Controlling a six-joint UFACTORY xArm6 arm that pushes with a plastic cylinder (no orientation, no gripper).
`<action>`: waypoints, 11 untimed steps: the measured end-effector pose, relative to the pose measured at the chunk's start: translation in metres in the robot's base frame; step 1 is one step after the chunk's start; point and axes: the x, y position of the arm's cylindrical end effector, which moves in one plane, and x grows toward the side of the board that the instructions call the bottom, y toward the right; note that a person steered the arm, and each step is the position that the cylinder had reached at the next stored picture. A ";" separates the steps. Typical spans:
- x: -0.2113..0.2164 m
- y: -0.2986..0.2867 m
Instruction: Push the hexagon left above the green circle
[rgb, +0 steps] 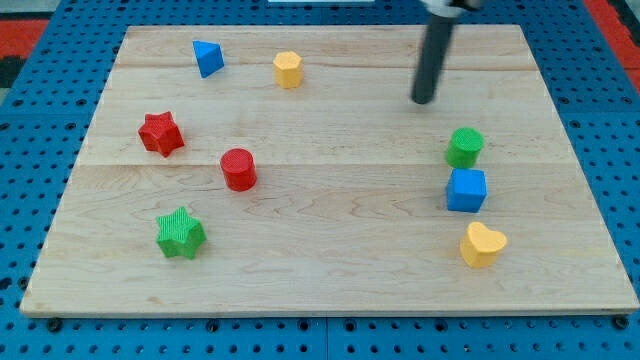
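Observation:
A yellow hexagon (288, 69) sits near the view's top, left of centre. A green circle (464, 147) stands at the view's right. My tip (424, 101) is on the board above and a little left of the green circle, far right of the yellow hexagon, touching no block.
A blue triangle (207, 58) lies left of the hexagon. A red star (160, 133), a red circle (238, 169) and a green star (180, 233) are at the left. A blue cube (466, 190) and a yellow heart (482, 244) sit below the green circle. The wooden board (330, 270) rests on a blue pegboard.

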 end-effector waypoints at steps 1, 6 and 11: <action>0.012 -0.099; -0.008 0.028; 0.014 0.047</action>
